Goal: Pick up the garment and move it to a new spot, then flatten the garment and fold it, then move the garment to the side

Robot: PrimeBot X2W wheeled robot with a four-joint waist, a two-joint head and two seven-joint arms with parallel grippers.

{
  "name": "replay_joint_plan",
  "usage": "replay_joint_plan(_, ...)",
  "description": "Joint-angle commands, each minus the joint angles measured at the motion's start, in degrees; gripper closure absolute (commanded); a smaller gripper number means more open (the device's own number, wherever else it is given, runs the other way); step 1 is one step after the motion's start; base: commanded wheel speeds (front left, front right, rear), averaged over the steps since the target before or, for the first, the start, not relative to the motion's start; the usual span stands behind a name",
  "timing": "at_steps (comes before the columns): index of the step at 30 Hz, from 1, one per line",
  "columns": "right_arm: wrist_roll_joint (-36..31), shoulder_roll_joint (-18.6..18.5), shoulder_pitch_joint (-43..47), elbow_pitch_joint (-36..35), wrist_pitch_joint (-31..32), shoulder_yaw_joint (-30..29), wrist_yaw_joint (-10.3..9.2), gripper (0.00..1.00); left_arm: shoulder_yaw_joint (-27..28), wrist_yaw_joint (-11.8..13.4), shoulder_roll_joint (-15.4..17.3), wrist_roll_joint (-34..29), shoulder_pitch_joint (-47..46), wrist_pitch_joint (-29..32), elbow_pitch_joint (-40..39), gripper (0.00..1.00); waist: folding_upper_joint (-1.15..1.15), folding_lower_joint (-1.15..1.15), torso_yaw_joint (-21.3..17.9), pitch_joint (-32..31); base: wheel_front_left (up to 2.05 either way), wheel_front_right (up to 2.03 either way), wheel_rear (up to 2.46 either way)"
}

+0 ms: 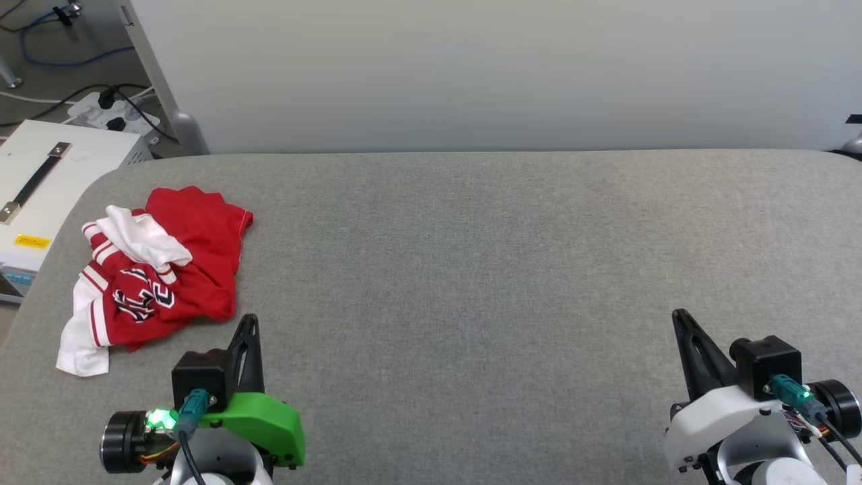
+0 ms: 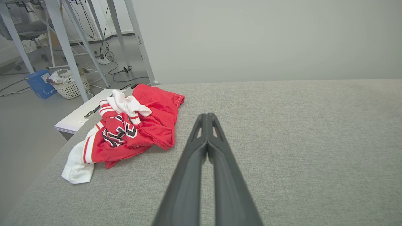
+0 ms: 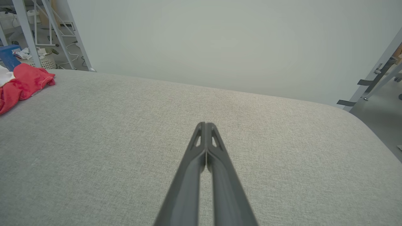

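Head view: a crumpled red-and-white jersey T-shirt [image 1: 176, 273] lies left, just beyond the clenched, empty left gripper [image 1: 250, 320], which should open and pinch a raised fold; the right gripper [image 1: 678, 315] is likewise clenched.

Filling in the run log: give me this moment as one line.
stage: not started | shirt: crumpled, left end of table | left gripper: shut, empty, near shirt | right gripper: shut, empty

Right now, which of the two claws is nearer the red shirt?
The left gripper, green-cased, just beside the garment; the white-cased right gripper sits far across the table.
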State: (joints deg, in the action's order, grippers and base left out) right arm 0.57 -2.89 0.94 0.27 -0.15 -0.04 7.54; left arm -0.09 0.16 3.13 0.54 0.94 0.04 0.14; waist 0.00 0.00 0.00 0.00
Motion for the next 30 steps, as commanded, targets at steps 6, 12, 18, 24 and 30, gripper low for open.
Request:
replay_joint_plan(6,-0.57,0.02,-0.94,-0.27,0.15,0.04,-0.05,1.0,0.09,-0.16,-0.25,-0.54,-0.94,-0.04,-0.14,1.0,0.0,0.0,0.0,0.0,0.0,0.0,0.0)
replay_joint_plan(12,-0.57,0.02,-0.94,-0.27,0.15,0.04,-0.05,1.0,0.09,-0.16,-0.25,-0.54,-0.94,-0.04,-0.14,1.0,0.0,0.0,0.0,0.0,0.0,0.0,0.0)
replay_joint_plan(18,-0.57,0.02,-0.94,-0.27,0.15,0.04,-0.05,1.0,0.09,-0.16,-0.25,-0.54,-0.94,-0.04,-0.14,1.0,0.0,0.0,0.0,0.0,0.0,0.0,0.0)
replay_joint_plan(24,-0.57,0.02,-0.94,-0.27,0.15,0.04,-0.05,1.0,0.09,-0.16,-0.25,-0.54,-0.94,-0.04,-0.14,1.0,0.0,0.0,0.0,0.0,0.0,0.0,0.0)
replay_joint_plan(30,-0.57,0.02,-0.94,-0.27,0.15,0.04,-0.05,1.0,0.09,-0.16,-0.25,-0.54,-0.94,-0.04,-0.14,1.0,0.0,0.0,0.0,0.0,0.0,0.0,0.0)
